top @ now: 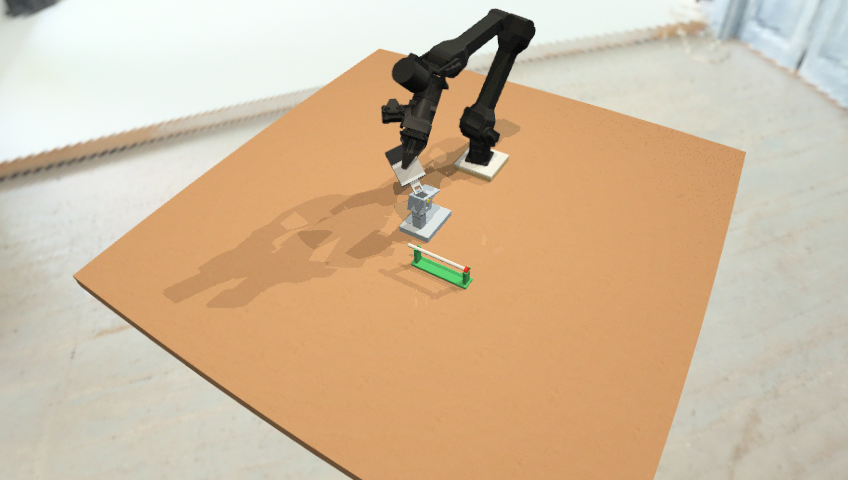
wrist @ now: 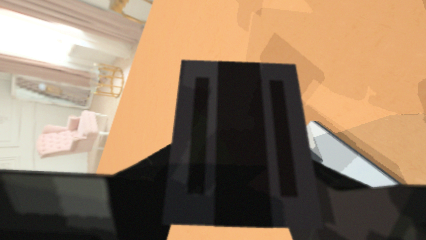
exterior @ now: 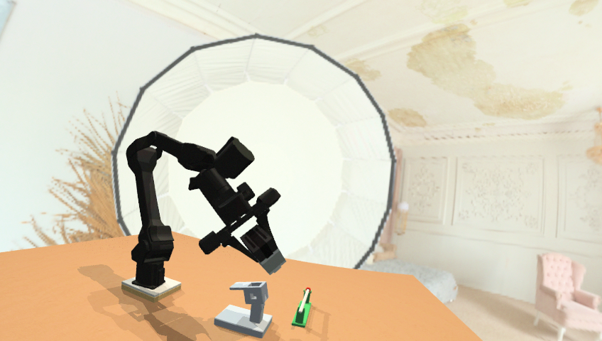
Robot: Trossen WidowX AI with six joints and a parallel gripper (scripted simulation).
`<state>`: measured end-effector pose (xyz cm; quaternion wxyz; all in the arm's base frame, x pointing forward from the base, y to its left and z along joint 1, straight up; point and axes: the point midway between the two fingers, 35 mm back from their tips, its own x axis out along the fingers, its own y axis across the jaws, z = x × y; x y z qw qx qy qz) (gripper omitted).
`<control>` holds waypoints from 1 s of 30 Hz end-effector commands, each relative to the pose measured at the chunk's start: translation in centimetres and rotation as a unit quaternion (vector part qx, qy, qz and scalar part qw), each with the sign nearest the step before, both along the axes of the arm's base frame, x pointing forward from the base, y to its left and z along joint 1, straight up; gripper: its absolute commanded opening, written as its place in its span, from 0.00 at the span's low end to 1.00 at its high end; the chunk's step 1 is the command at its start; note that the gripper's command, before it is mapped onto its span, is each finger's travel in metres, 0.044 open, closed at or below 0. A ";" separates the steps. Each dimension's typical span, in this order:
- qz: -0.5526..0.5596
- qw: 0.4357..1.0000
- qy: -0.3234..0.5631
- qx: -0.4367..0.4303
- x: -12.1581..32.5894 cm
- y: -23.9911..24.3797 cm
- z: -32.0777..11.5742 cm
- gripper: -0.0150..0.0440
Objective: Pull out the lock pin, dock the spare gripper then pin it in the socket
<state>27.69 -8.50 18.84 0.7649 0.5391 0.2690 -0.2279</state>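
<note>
My gripper (top: 407, 161) (exterior: 267, 254) (wrist: 227, 146) is shut on the spare gripper (top: 408, 174) (exterior: 274, 262) (wrist: 240, 100), a block with a grey end and a dark end. It is tilted in the air; its slim holed spigot (top: 416, 187) points down towards the mount in the top view. The exterior view shows a gap between it and the grey mount (top: 418, 205) (exterior: 256, 294), whose socket is empty and open at the top. The white lock pin (top: 438, 256) (exterior: 304, 300) with a red head lies across the green rack (top: 441, 273) (exterior: 299, 319). The wrist view hides the socket.
The mount stands on a pale base plate (top: 440, 220) (exterior: 236, 320) (wrist: 345, 157). The green rack stands close beside the mount, on the side away from the arm's white base (top: 496, 165) (exterior: 170, 287). The brown table top (top: 565, 368) (exterior: 358, 304) has visible edges.
</note>
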 end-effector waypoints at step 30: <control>0.243 0.887 -0.025 -0.392 -3.6 3.3 1.4 0.25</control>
